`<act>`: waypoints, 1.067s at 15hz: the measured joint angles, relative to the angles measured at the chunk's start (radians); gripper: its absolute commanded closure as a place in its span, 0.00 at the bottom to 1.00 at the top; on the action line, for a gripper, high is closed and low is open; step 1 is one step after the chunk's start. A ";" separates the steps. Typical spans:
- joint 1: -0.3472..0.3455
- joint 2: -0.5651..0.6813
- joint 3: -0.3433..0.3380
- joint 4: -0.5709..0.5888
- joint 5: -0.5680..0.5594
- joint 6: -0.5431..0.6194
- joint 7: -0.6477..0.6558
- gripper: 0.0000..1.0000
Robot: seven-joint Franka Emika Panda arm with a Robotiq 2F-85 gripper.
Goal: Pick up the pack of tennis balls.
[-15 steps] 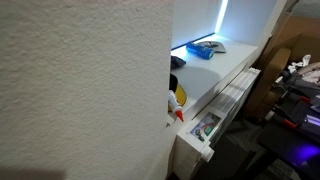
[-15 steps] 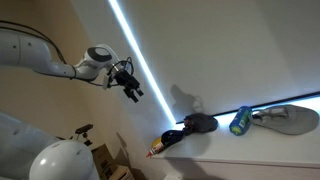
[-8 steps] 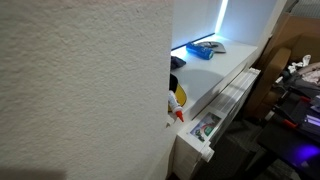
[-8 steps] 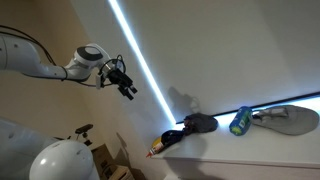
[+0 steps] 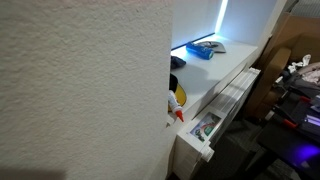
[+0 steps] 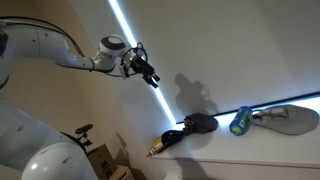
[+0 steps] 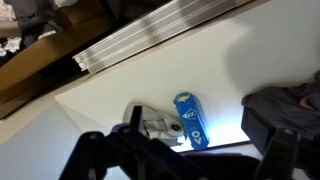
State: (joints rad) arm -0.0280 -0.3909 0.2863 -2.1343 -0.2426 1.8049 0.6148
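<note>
White shelf (image 7: 222,62), bright-blue oblong pack of tennis balls (image 7: 189,120) lying flat, pincer (image 6: 153,80) spread, well apart.

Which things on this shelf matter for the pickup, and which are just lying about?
Job:
- pack of tennis balls, blue, lying on the white shelf
- gripper, open, in the air away from the pack

Lying about:
- dark round thing
- grey flat thing
- yellow-red-white thing

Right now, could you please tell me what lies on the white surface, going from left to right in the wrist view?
pale grey object → pack of tennis balls → dark rounded object
</note>
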 measured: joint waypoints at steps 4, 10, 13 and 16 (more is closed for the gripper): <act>-0.020 0.243 -0.070 0.060 -0.008 0.002 0.015 0.00; 0.011 0.489 -0.153 0.163 0.188 0.020 -0.140 0.00; 0.037 0.507 -0.157 0.192 0.224 0.017 -0.294 0.00; 0.081 0.499 -0.154 0.198 0.237 0.009 -0.423 0.00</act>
State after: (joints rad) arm 0.0531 0.1085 0.1328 -1.9358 -0.0058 1.8139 0.1919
